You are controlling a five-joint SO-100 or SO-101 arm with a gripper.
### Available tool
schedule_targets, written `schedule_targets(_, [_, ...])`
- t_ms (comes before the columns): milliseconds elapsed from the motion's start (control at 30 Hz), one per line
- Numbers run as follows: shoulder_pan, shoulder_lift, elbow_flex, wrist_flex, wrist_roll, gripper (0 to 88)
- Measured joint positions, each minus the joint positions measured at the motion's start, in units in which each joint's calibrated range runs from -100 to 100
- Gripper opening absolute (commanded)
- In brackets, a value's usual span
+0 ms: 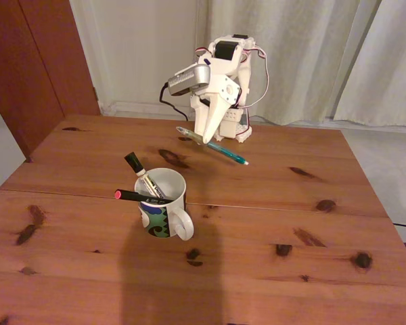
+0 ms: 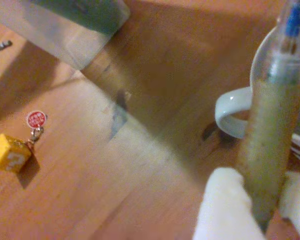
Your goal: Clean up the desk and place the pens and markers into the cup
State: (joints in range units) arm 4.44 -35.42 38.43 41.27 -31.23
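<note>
You've got the teal-green pen (image 1: 213, 145) pinched in the pincer (image 1: 208, 139) and lifted clear of the table (image 1: 271, 230), near its clear tip end, so the long barrel sticks out and droops to the right in the fixed view. It looks light, stiff and slick, likely to swivel, so go gently toward the cup (image 1: 164, 211), where the marker (image 1: 141, 174) and black pen (image 1: 139, 196) already stand.

Bare desk (image 1: 271, 223) surrounds the cup (image 1: 164, 211), already holding two markers (image 1: 141, 177).
</note>
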Motion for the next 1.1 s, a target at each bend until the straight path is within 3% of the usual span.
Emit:
schedule_targets(433, [4.84, 2.46, 2.12, 0.0, 10.79, 0.9])
schedule_targets(1100, [8.36, 19.07, -24.8, 0.0, 11.62, 1.0])
